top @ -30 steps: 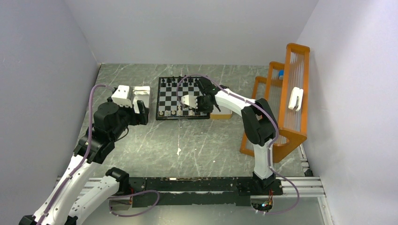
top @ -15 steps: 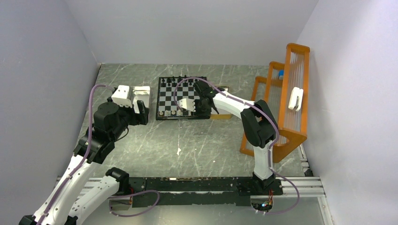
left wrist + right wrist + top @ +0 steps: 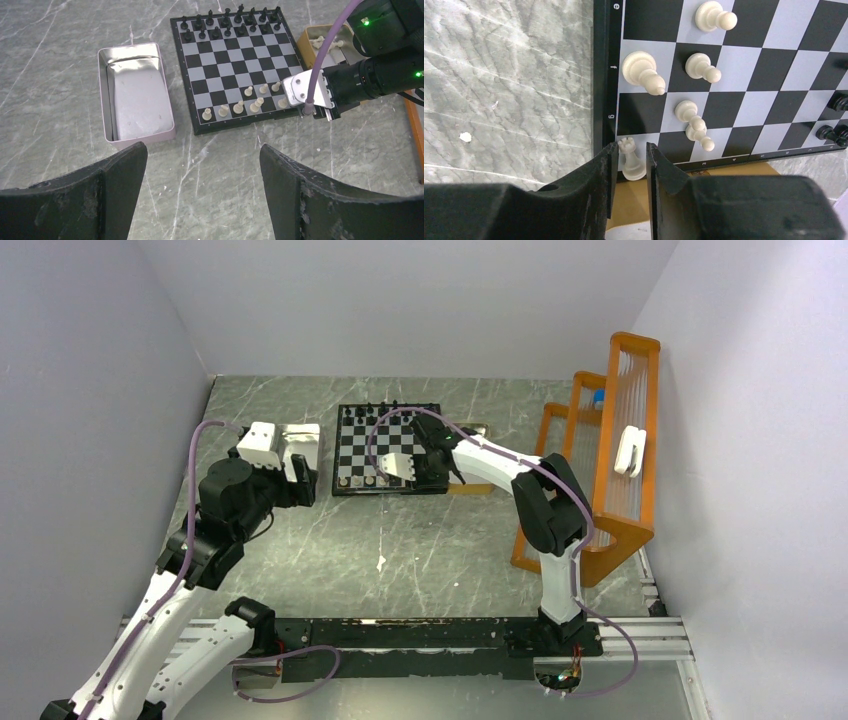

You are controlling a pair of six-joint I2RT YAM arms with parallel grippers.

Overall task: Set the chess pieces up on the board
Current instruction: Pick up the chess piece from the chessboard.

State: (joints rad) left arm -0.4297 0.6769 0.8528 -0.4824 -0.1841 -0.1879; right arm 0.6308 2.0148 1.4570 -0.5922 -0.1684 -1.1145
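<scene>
1. We saw the right tool [image 3: 632,146] closely flanking a white rook [image 3: 632,162] at a corner of the chessboard [image 3: 769,60]; whether it pinched, we could not tell.
2. Our left tool [image 3: 202,147] hovered spread above the tabletop [image 3: 225,165].

One board [image 3: 235,55], one silvery tray [image 3: 106,95], one tan tray [image 3: 306,42]; left hand [image 3: 202,155], right hand [image 3: 632,150].

Robot lab test cell, not a lived-in room. Plain pale grey panel walls [image 3: 90,390] box in a grey marble-patterned tabletop [image 3: 420,550] on the left, far and right sides. A silvery aluminium rail frame [image 3: 640,640] and a black mounting plate [image 3: 400,635] along the near edge carry two white-and-black robot arms [image 3: 562,580], with a purple cable [image 3: 192,480] looped loose. Orange rack strung with clear lines [image 3: 635,340] at right. Small square black-and-white chessboard [image 3: 355,445] at far centre.
</scene>
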